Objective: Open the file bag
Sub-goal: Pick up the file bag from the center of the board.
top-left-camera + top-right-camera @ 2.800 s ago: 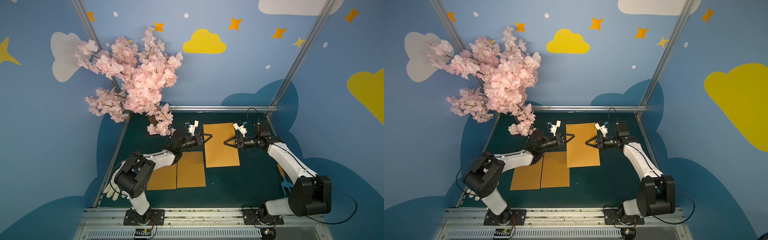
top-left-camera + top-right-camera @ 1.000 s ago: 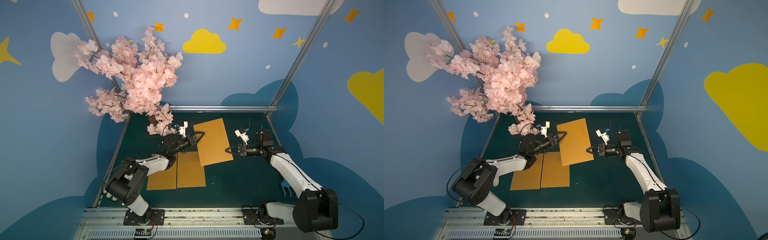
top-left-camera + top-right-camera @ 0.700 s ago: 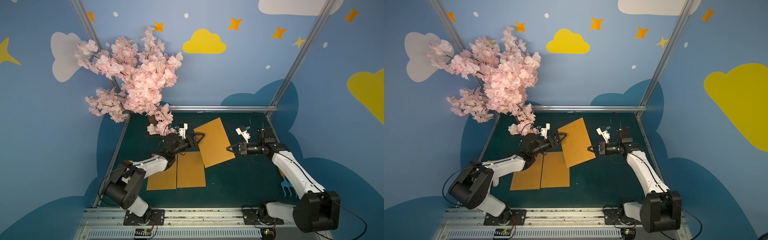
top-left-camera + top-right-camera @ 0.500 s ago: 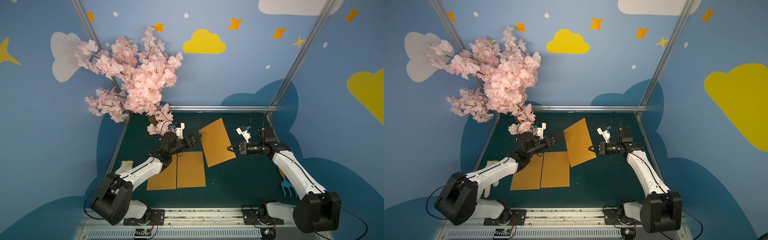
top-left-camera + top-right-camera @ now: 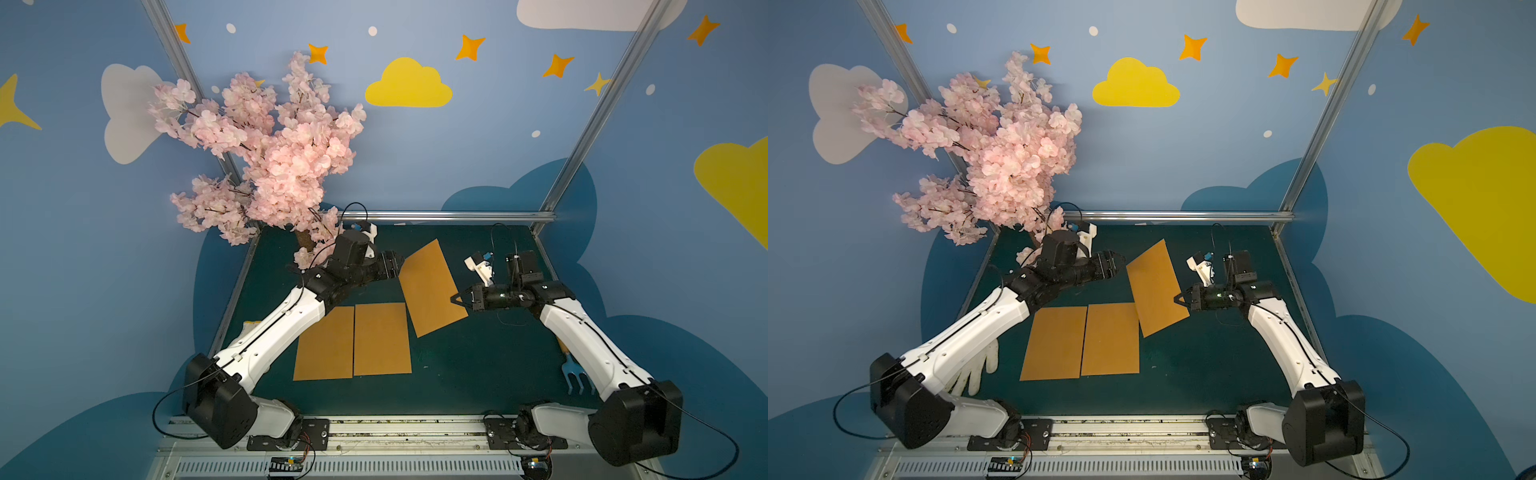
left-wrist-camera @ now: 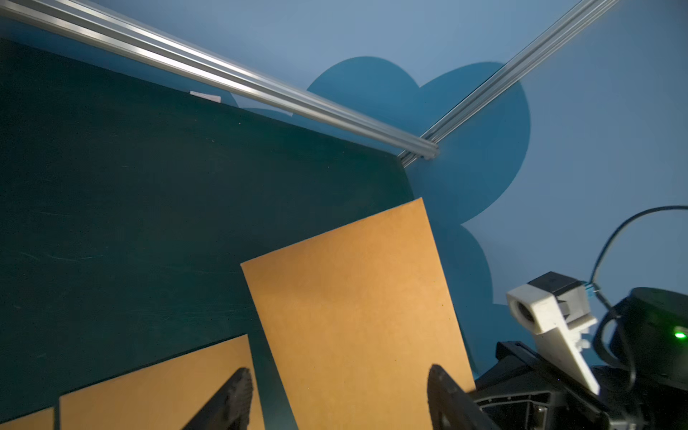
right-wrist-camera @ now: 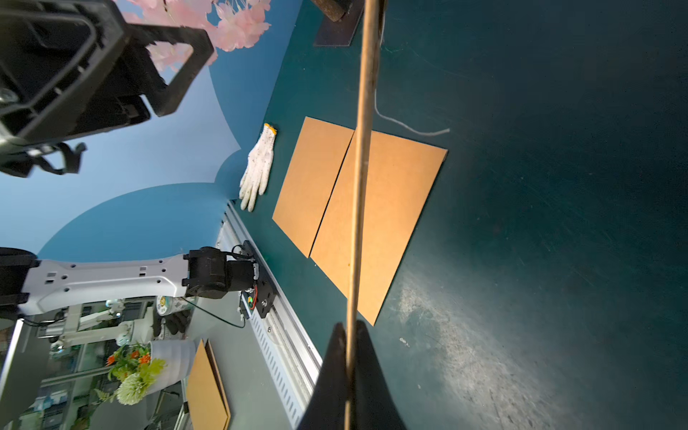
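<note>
Pinching an edge of the file bag (image 5: 430, 286), the right tool (image 5: 455, 298) holds it tilted while the left tool (image 6: 340, 396) hovers spread and empty, so the bag looks unopened.

File bag (image 5: 430, 286) behind-right of two flat sheets (image 5: 380, 338); glove (image 5: 976, 374) left; tree (image 5: 274, 166) back-left corner.

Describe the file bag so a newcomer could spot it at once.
Look at the green mat, right of the pink tree: three brown rectangles. The file bag is the rearmost one. Unlike the two sheets lying flat side by side, it is raised and askew, its edge pinched by the right claw.
</note>
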